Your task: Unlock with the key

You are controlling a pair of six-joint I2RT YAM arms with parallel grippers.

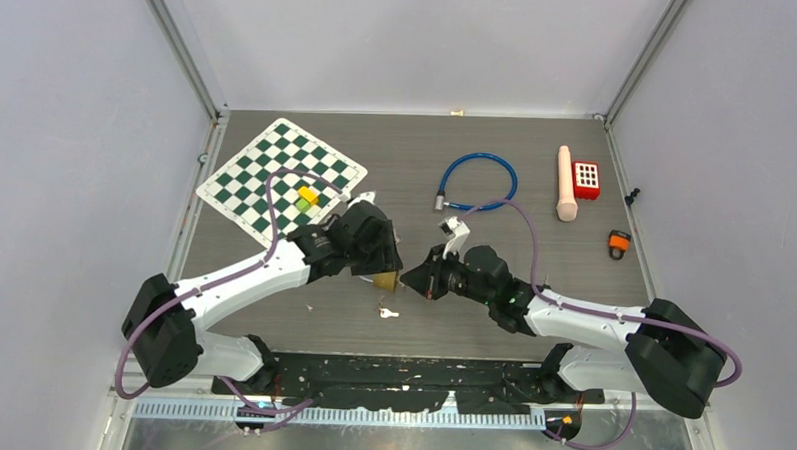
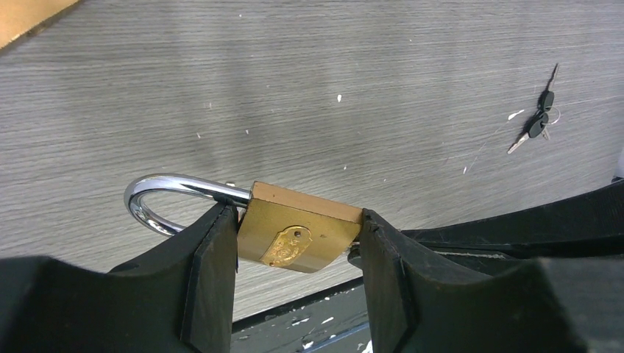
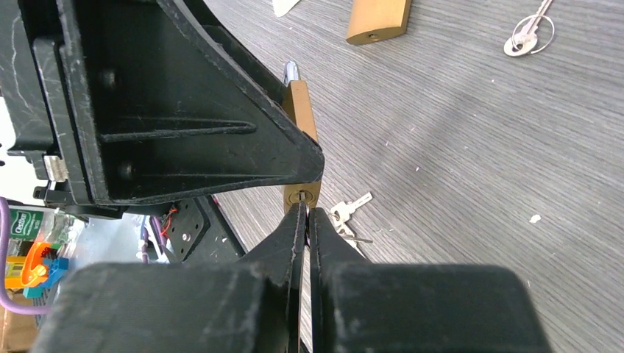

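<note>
Seen from overhead, the two arms meet over the middle of the worktop [image 1: 573, 261], a little toward its near edge. My left gripper [image 1: 378, 272] is clamped on the brass padlock [image 1: 385, 282], but the wrist covers most of it and only a brass corner shows. My right gripper [image 1: 409, 281] points at that corner from the right, and its tips are too small here for me to judge. A bunch of keys [image 1: 388, 312] lies on the worktop just on the near-edge side of the padlock. Toward the far left corner sits a chessboard [image 1: 276, 171] with a yellow block [image 1: 308, 194] and a green block [image 1: 302, 207] on it. A blue cable [image 1: 479, 181] loops near the far edge.

From the left wrist, the padlock [image 2: 298, 235] lies on its side between the two fingers [image 2: 210, 287], both pressed against its body. One leg of the shackle [image 2: 158, 195] meets the body. The other leg is hidden behind a finger, so I cannot tell whether it is latched. Two black-headed keys [image 2: 541, 121] lie on the worktop well apart from the padlock.

From the right wrist, that gripper's fingers [image 3: 287, 243] are pressed together, their tips right at the keyhole [image 3: 298, 197] in the padlock's end face. Whether a key blade is pinched between them I cannot tell. The left gripper's black body hides most of the padlock. The bunch of keys [image 3: 349, 209] lies just beside the tips. A second padlock [image 3: 379, 20] is cut off at the top of the picture, with a ring of silver keys [image 3: 526, 38] near it.
</note>
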